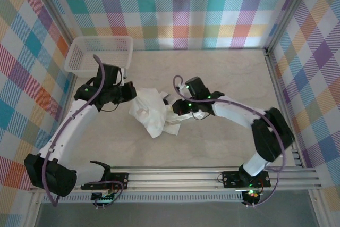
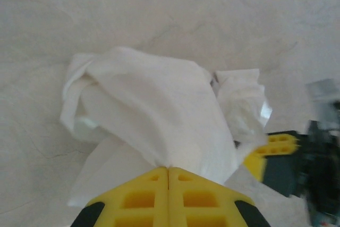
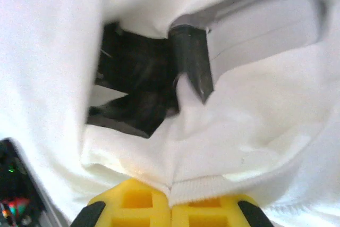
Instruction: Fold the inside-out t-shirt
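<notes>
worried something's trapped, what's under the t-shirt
The crumpled t-shirt is held up over the pale table, left gripper and right gripper each pinching an edge. Whatever sits beneath the t-shirt is hidden by cloth.

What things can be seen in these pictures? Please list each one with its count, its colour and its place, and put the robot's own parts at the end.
t-shirt: one, white, crumpled, held up over the middle of the table.
basket: one, white mesh, at the far left corner of the table.
table: one, pale beige, under everything.
walls: three, plaid of many colours, around the table.
rail: one, silver, along the near edge, bearing the arm bases.
left arm: one, white and black, reaching to the t-shirt's left side; left jaws yellow, shut on the fabric.
right arm: one, white and black, reaching to the t-shirt's right side; right jaws yellow, shut on a hemmed edge.
</notes>
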